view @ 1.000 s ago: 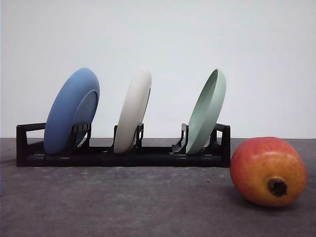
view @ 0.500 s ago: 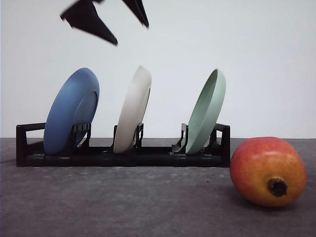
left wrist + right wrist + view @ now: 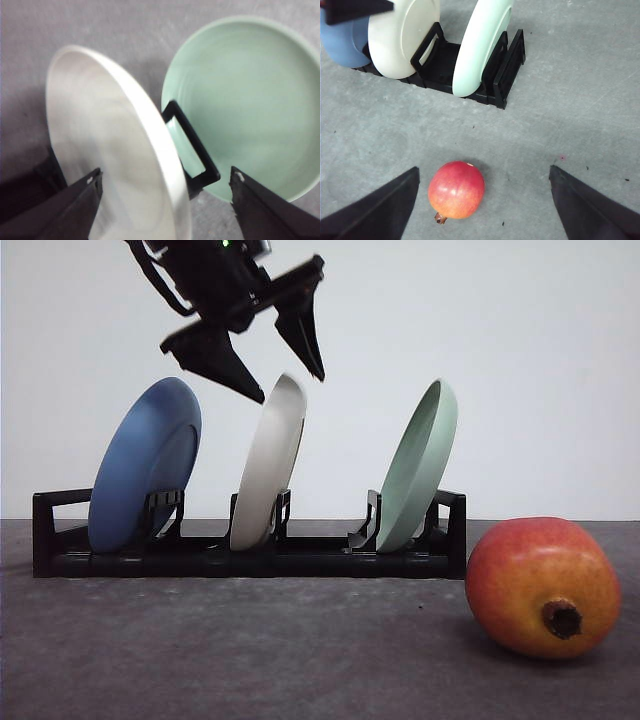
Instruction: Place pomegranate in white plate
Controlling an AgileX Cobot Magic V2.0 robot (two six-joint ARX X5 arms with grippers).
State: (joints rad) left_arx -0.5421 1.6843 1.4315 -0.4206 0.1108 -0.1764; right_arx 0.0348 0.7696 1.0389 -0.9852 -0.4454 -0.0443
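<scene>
The grey table point(image 3: 250, 660) carries a black dish rack point(image 3: 250, 558) with three plates standing on edge, all leaning the same way: a blue plate point(image 3: 145, 465) at the robot's left end, the white plate point(image 3: 268, 465) in the middle slot and a pale green plate point(image 3: 418, 468) at the right end. The white plate is wide, stiff and matte, and probably breakable — it is best taken by the upper rim, which stands free above the rack, and lifted up out of its slot without knocking the neighbours.

The left gripper point(image 3: 292, 388) hangs just above that rim with its fingers spread apart, one on each side of the plate's edge, holding nothing. In the left wrist view the rim passes between the two fingertips point(image 3: 92, 182), and the green plate lies close beside.

The pomegranate point(image 3: 543, 586) lies on the table to the right of the rack, near its end but apart from it, the dark crown point(image 3: 562, 619) pointing toward the camera. It looks firm, smooth and rather heavy (a round fruit like this can roll), so a hold across its widest part seems safest.

The right gripper point(image 3: 482, 200) hovers above the fruit, jaws wide open and empty.
</scene>
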